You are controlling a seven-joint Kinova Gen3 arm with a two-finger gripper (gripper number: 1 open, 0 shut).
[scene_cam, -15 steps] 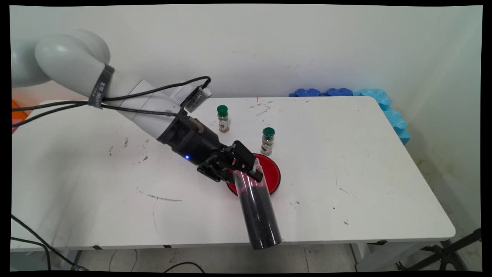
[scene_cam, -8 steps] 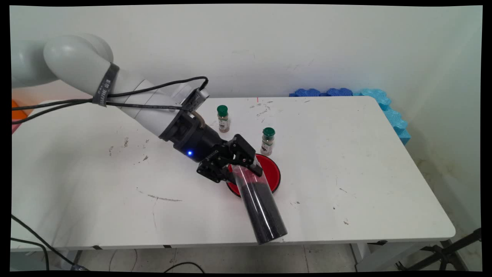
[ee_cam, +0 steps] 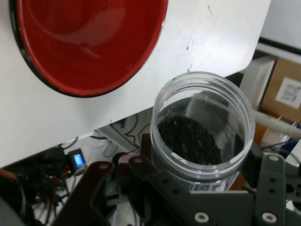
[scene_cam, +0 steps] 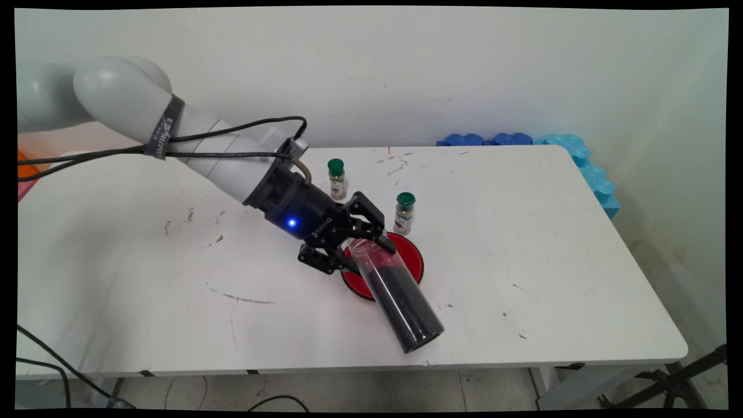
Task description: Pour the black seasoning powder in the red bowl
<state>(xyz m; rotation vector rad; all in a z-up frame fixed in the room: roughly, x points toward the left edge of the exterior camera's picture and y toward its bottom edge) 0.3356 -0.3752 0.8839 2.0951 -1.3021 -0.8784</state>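
Claw (scene_cam: 371,247) grips jar (scene_cam: 400,302) over red bowl (scene_cam: 409,258).

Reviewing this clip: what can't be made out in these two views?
- Labels on the two green-capped bottles: too small, main view.
- Red plate's near left part: hidden in the main view by the gripper and the clear jar it grips; cut off by the edge in the hand view.
- Jar's printed label: hidden behind the gripper linkage, hand view.
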